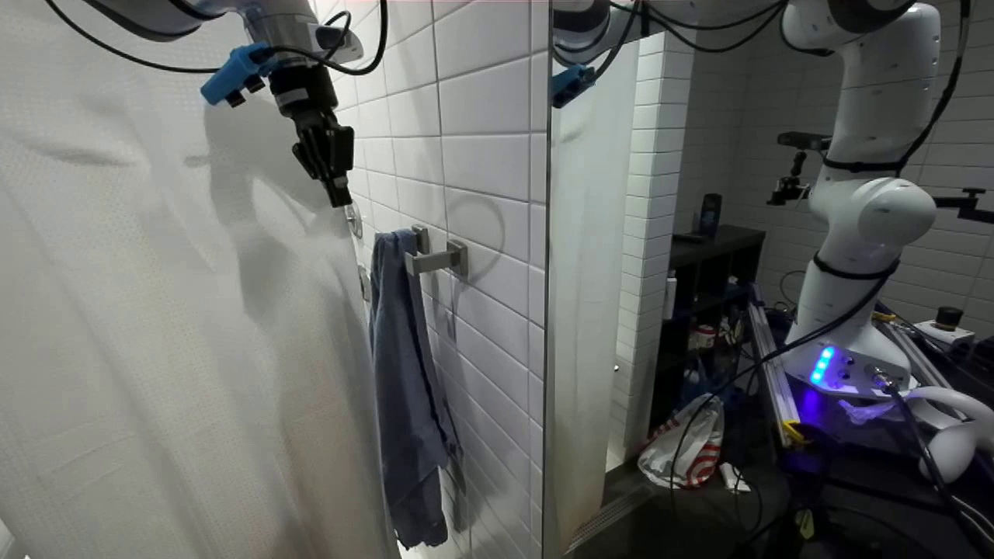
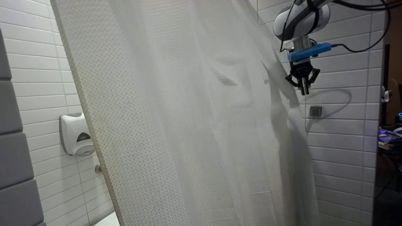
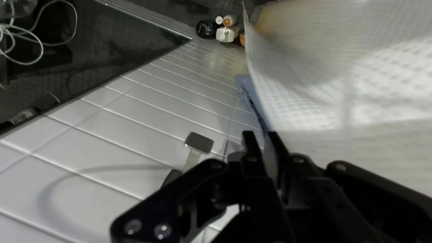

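In an exterior view, your gripper (image 1: 339, 194) hangs fingers-down before the white curtain (image 1: 194, 349), near the tiled wall (image 1: 489, 101). Lower down, a blue towel (image 1: 404, 373) hangs against that wall beside a metal hook (image 1: 436, 259); the mirror (image 1: 586, 310) next to the tiles reflects your arm. In an exterior view, you have the gripper just beside the curtain's wall-side edge, and a white dispenser (image 2: 77, 135) is mounted on the tiles past the opposite edge. In the wrist view, your tool is slightly open: a narrow gap shows between the fingers (image 3: 251, 148). The curtain fills the right side of that view, its edge running down to the fingertips; contact cannot be confirmed. You can see the towel partly behind the curtain, the hook left of the fingers, and bottles (image 3: 227, 33) on the floor at the foot of the wall.
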`<action>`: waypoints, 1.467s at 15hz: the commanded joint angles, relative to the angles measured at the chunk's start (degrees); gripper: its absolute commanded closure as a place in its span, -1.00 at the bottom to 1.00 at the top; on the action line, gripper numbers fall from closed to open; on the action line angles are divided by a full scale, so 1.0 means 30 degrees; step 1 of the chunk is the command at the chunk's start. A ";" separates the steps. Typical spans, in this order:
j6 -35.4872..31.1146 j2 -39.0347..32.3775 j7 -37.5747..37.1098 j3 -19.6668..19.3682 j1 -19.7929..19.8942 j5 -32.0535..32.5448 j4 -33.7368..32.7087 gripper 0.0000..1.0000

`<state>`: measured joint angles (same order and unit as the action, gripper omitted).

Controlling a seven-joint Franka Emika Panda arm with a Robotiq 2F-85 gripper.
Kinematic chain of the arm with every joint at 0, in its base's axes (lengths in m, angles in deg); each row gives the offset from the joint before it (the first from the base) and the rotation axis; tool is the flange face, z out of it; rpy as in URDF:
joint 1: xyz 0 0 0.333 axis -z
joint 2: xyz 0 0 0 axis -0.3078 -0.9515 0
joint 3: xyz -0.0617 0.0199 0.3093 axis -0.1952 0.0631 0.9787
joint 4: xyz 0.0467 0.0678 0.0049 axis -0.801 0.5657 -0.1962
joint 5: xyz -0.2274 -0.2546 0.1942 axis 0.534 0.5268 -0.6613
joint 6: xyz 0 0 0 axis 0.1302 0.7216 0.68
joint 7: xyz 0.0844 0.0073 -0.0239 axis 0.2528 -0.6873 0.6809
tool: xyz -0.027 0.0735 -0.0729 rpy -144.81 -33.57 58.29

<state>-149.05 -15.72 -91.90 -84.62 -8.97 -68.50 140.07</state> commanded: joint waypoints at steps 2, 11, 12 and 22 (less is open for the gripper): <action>-0.0579 0.2146 0.0954 -0.0442 0.0776 0.0191 0.2908 -0.02; 0.0828 0.2118 0.1812 0.1163 -0.0249 -0.1042 0.2497 -1.00; 0.1090 0.1974 0.1964 0.1455 -0.0524 -0.1211 0.2221 -1.00; 0.5626 0.5107 0.7267 0.2200 -0.1568 -0.3414 0.4736 -1.00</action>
<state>-137.64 -6.09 -76.16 -77.89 -13.54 -76.93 149.90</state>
